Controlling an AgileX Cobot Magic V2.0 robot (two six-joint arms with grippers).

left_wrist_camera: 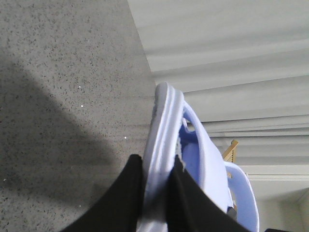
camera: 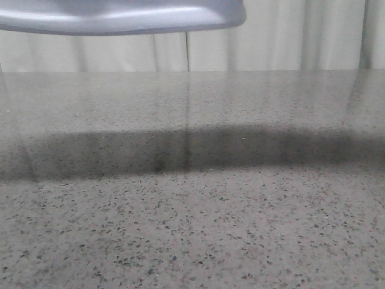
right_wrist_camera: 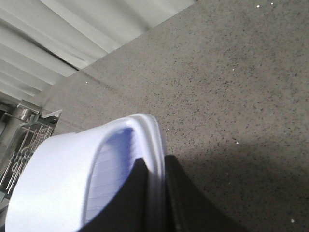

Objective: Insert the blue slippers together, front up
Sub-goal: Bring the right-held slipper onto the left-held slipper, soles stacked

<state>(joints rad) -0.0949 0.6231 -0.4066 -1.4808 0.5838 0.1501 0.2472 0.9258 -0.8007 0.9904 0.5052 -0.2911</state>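
- The front view shows a speckled grey table (camera: pixel 192 229) with a broad dark shadow band across its middle, and pale curtains (camera: pixel 271 36) hang behind it.
- At the top of that view a pale blue-grey slipper sole (camera: pixel 120 15) juts in from the upper left, raised well above the table; neither arm shows there.
- In the left wrist view the left gripper (left_wrist_camera: pixel 157 193) has its 2 black fingers (left_wrist_camera: pixel 193 203) closed on the rim of 1 blue slipper (left_wrist_camera: pixel 166 130), 1 finger on each side of the sole edge.
- That slipper stands on edge, clear of the table, its strap and ribbed footbed facing away from the tabletop side.
- In the right wrist view the right gripper (right_wrist_camera: pixel 157 193) pinches the edge of the other blue slipper (right_wrist_camera: pixel 58 179) between its 2 dark fingers (right_wrist_camera: pixel 193 203), and the ribbed footbed shows beside them.
- This slipper also hangs above the table, with no contact visible.
- A wire rack (right_wrist_camera: pixel 24 140) stands off the table's edge, near the curtains.
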